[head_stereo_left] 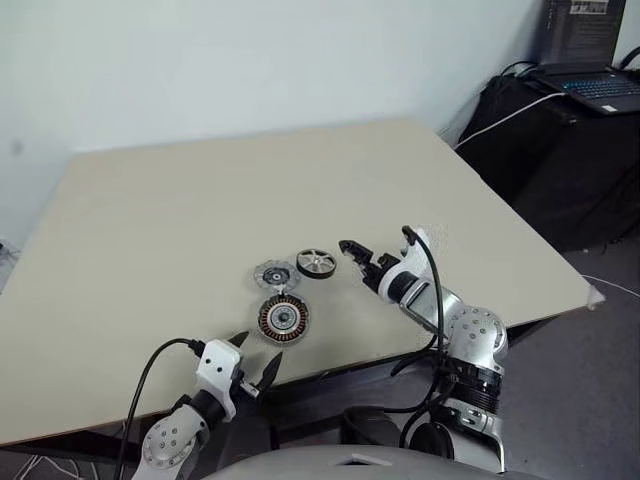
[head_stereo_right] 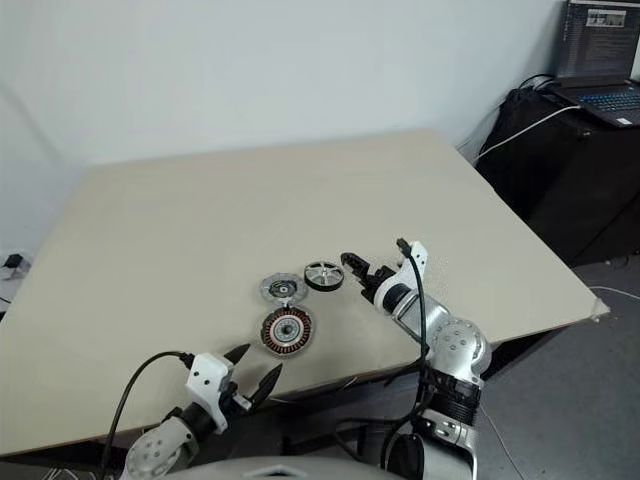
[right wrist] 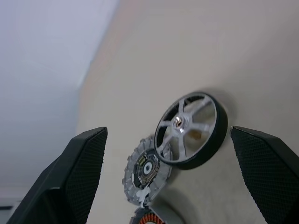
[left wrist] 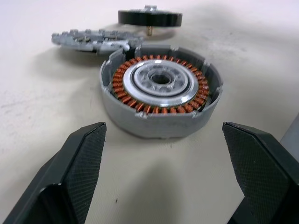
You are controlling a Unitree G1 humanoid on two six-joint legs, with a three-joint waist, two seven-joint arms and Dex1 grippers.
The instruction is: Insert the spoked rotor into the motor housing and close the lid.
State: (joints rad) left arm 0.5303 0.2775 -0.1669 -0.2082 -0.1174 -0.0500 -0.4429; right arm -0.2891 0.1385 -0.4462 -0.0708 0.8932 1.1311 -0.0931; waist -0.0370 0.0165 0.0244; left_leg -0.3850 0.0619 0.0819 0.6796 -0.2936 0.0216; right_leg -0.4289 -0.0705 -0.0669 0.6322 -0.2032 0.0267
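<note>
On the beige desk [head_stereo_left: 150,210], near its front edge, the rotor [head_stereo_left: 315,263], lid [head_stereo_left: 274,274] and housing [head_stereo_left: 283,318] lie clustered, both grippers wide and empty, the right gripper [head_stereo_left: 356,254] beside the rotor, apparently about to grasp it.

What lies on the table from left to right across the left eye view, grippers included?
left gripper → lid → spoked rotor → right gripper. The motor housing sits nearer, below the lid, so its place overlaps.
</note>
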